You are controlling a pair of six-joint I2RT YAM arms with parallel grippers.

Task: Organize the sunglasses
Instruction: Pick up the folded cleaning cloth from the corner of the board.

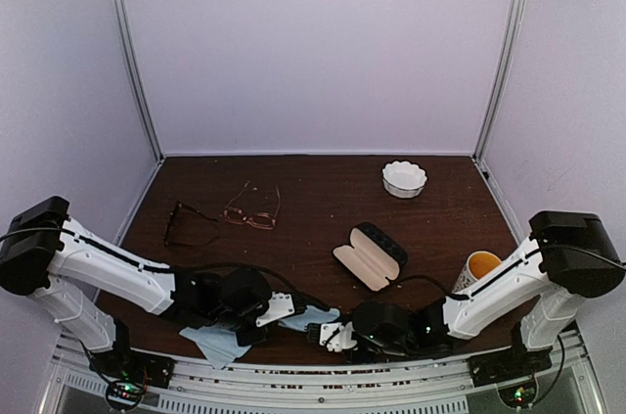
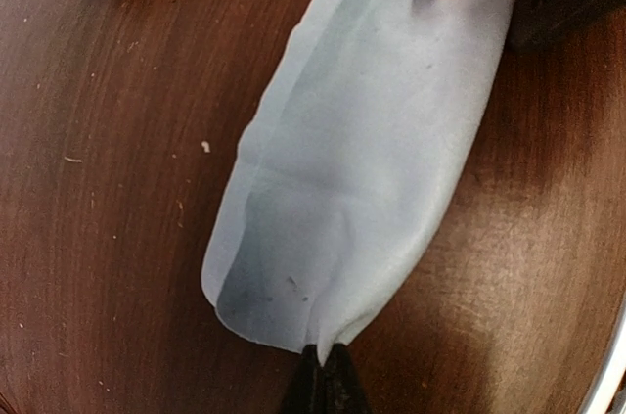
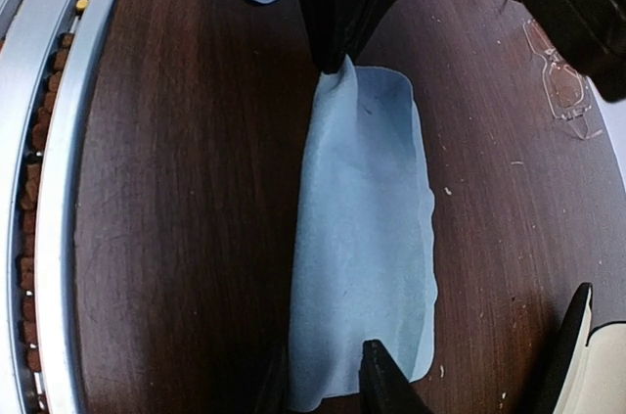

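Pinching one end of the light-blue cloth (image 2: 352,160), the left gripper (image 2: 323,380) is fully closed; the right gripper (image 3: 323,390) straddles the other end, jaws narrowed, bite unclear. Best to close firmly, then lift together, keeping it taut. The overhead view shows both the dark-framed sunglasses (image 1: 186,223) and the copper-framed pair (image 1: 252,213), side by side far back-left, untouched

Two sunglasses (image 1: 184,221) (image 1: 252,210), two blue cloths (image 1: 217,341) (image 1: 318,318), one case (image 1: 370,255), one bowl (image 1: 404,179), one cup (image 1: 481,267).
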